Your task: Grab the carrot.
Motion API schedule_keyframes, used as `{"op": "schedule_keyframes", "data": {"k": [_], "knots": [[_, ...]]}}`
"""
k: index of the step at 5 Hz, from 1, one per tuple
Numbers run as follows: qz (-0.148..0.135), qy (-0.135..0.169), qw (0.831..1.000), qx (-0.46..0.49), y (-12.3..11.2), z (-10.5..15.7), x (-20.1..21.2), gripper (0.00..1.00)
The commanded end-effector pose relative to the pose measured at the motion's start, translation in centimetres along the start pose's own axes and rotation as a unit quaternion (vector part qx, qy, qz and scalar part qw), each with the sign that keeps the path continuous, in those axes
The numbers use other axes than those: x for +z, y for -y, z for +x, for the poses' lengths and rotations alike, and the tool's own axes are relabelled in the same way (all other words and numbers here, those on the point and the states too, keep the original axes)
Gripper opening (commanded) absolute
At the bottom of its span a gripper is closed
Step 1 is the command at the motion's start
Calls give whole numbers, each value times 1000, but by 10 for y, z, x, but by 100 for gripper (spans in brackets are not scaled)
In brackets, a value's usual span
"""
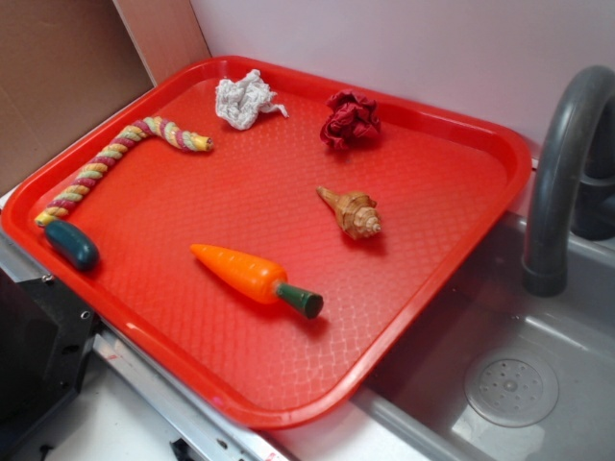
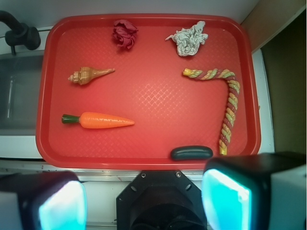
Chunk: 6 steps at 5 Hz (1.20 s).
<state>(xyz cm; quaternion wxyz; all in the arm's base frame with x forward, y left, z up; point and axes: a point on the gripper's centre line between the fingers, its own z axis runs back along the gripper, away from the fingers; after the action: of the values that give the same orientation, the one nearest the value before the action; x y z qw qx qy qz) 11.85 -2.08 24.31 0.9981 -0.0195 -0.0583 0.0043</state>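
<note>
The carrot (image 1: 252, 276) (image 2: 103, 120) is glossy orange with a dark green stem cap. It lies flat on the red tray (image 1: 432, 211) (image 2: 153, 105), in the front middle of the exterior view. In the wrist view its tip points right and its stem points left. My gripper (image 2: 144, 201) shows only in the wrist view, high above the tray's near edge. Its two cyan pads (image 2: 225, 201) stand wide apart with nothing between them. The carrot is far from the fingers and fully visible.
Also on the tray are a tan seashell (image 1: 354, 213), a dark teal oblong piece (image 1: 72, 244), a braided rope (image 1: 106, 163), a crumpled white cloth (image 1: 245, 99) and a crumpled dark red cloth (image 1: 350, 119). A grey sink with a faucet (image 1: 562, 163) borders the tray's right side.
</note>
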Motion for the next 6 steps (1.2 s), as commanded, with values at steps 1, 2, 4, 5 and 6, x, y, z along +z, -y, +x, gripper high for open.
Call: {"op": "schedule_keyframes", "data": {"k": [1,2,4,5,6], "knots": [[0,0,1000,0,0,0,0,100],[41,31,990,-130,28,17,-4,100],[76,-20,921,-381,83,26,-46,100],[89,-91,856,-501,93,30,-87,100],[105,-139,774,-608,84,30,-131,100]]}}
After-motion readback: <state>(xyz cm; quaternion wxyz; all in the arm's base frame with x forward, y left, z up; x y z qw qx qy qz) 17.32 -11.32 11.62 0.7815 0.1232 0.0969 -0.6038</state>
